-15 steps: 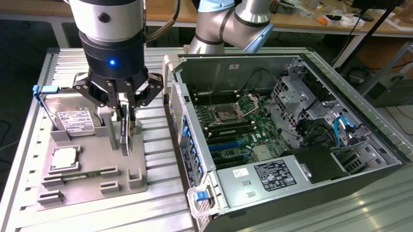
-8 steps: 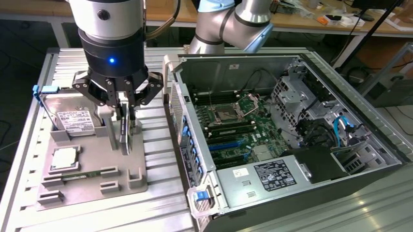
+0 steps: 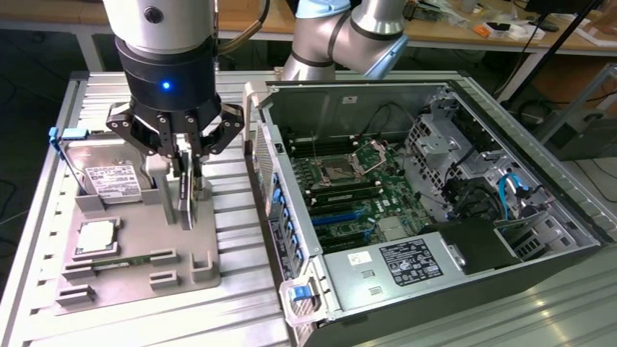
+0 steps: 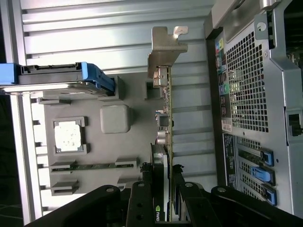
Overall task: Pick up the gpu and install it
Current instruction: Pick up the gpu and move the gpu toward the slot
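Counter (image 3: 144, 325) carries the open PC case (image 3: 540, 275) and a grey tray (image 3: 126, 278). The gpu (image 3: 185, 206) hangs edge-on above the tray, w/ the gripper (image 3: 188, 181) clenched on its top edge. Best kept upright, no tilt. Case wall is just beside it, hard drive (image 3: 111, 177) near; open room is above.

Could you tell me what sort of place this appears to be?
Probably a robotics lab or workshop: an open computer case on a slatted metal table, a grey parts tray beside it, and cluttered workbenches behind.
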You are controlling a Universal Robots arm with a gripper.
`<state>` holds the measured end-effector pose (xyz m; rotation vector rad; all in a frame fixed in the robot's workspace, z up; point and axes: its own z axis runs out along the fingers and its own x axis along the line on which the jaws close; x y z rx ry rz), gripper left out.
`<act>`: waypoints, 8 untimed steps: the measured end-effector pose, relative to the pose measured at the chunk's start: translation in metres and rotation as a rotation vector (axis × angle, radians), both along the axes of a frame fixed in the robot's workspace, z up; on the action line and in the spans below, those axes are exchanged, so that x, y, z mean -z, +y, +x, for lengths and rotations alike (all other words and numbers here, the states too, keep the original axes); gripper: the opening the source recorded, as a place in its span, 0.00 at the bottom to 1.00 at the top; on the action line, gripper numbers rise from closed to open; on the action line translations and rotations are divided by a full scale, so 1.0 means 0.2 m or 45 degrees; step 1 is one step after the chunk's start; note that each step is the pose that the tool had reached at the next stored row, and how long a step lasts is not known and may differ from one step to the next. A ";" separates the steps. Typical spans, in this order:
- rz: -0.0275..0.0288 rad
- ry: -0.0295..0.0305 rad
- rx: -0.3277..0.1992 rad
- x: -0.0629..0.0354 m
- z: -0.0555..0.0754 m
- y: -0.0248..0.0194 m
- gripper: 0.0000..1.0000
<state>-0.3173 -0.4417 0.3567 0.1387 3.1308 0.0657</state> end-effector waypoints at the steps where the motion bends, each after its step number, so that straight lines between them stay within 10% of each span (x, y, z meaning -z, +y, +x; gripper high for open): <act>1: 0.0000 0.0000 0.000 -0.003 0.00 0.000 0.27; 8: -0.0001 0.0010 0.001 -0.024 0.00 0.000 0.27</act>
